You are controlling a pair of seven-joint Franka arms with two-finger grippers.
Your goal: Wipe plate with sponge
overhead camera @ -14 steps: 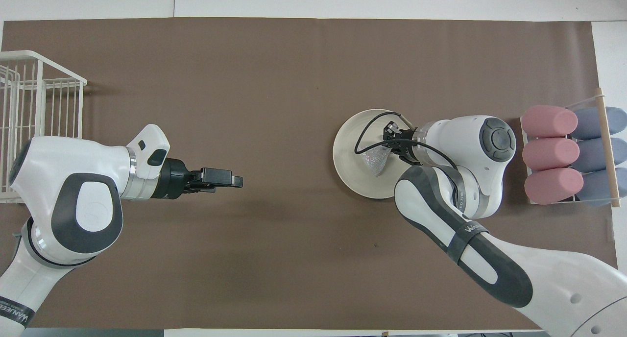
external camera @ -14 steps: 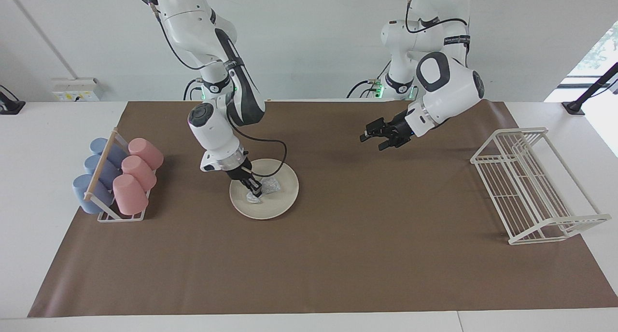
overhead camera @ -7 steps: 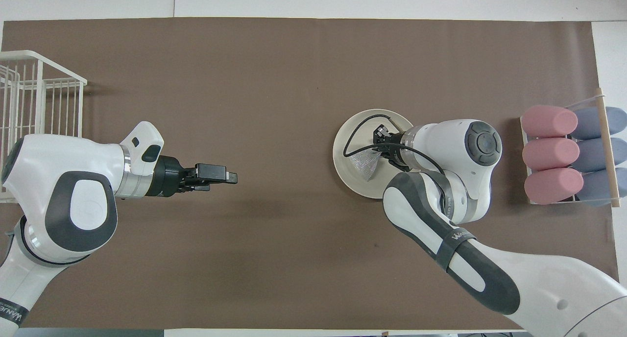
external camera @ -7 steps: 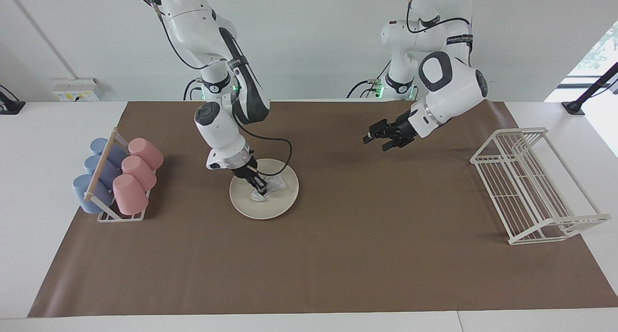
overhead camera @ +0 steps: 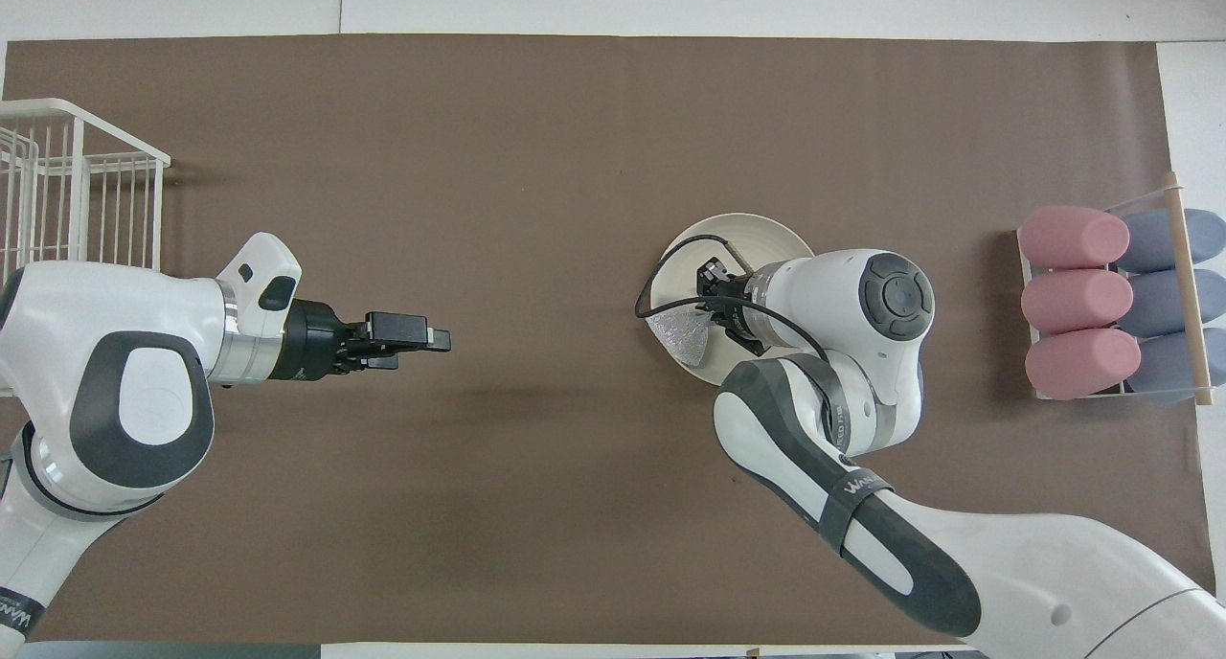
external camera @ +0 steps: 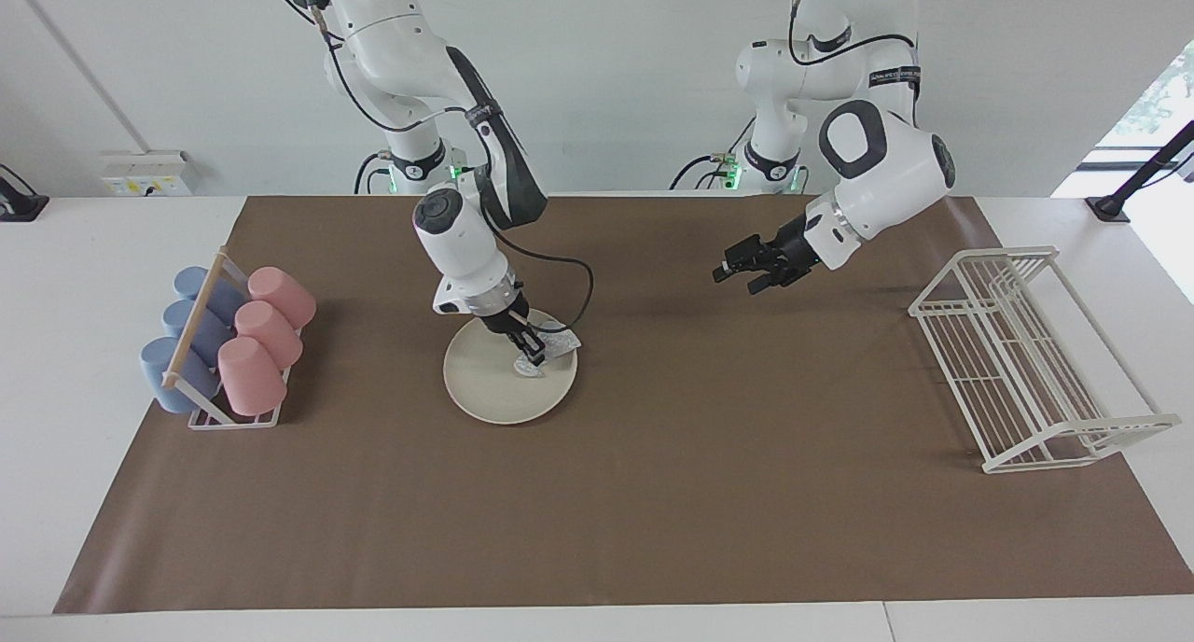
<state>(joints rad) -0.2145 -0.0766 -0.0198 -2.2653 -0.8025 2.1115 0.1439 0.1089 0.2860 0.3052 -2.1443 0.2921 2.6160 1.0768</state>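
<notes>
- The plate (external camera: 494,385) lay flat on the brown mat (external camera: 653,511), and everything here is placed from that plate.
- The sponge (external camera: 550,348) was on the plate, at the edge toward the left arm's end of the table. One corner of it stuck out past the rim.
- The right gripper (external camera: 532,355) was down on the plate, right on the sponge.
- Its fingers were pinched tight on the sponge, and the sponge was pressed onto the plate under them.
- From above, the sponge (overhead camera: 682,333) showed as a shiny grey patch at the plate's (overhead camera: 747,233) rim, with the right gripper (overhead camera: 711,306) touching it.
- The right arm's black cable (external camera: 569,283) made a loop over the plate's edge.
- The left gripper (external camera: 737,271) hung in the air, well away from the plate, toward the left arm's end of the table. It was over bare mat.
- Its fingers stood apart and held nothing. That arm waited.
- The cup rack (external camera: 219,353) stood near the plate, toward the right arm's end of the table. Pink cups (external camera: 266,329) and blue cups (external camera: 187,329) stood in it upside down.
- The white wire rack (external camera: 1026,362) stood well away from the plate, at the left arm's end of the table.
</notes>
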